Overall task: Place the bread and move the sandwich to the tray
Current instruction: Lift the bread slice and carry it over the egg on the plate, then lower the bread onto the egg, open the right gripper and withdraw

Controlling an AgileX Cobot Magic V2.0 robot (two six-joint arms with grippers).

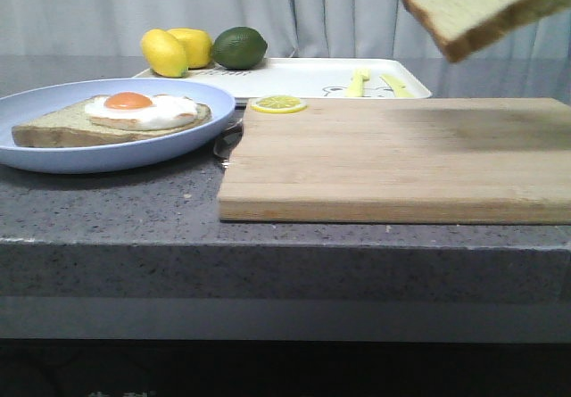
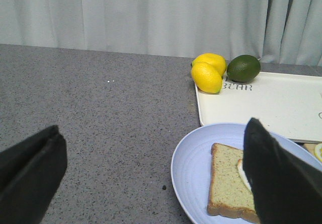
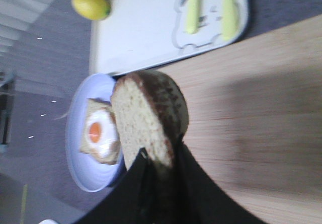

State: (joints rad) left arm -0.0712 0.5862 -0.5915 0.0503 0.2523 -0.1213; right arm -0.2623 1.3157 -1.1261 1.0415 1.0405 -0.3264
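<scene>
I have the bread point(image 1: 489, 6) up in the air at about two o'clock in the front view, well above the far right of the board point(image 1: 401, 156), and my right end effector point(image 3: 160, 166) is clamped on one crusted edge of it, as the right wrist view shows. The slice hangs out from the fingers unsupported and tilted, so I judge it light but soft: squeeze harder and the crumb will crush, jerk it and it may tear or slip at the crust. The crust edge is the stiffest part, so that is the right place to keep hold. The sandwich point(image 1: 111, 119) so far is one slice with the fried egg on top, lying on the blue plate point(image 1: 36, 156) at nine o'clock, just beside the board. I judge the egg slick and the stack loose, so once the bread goes on top I would rather move it by the plate rim, which is rigid and gives a sure bite, than pinch the bread stack itself. My left end effector point(image 2: 151, 178) hangs open and empty, one finger over the near side of the plate. The tray point(image 1: 303, 80) waits at twelve o'clock behind the board, with two lemons point(image 1: 177, 51) and an avocado point(image 1: 239, 47) at its far left corner.
</scene>
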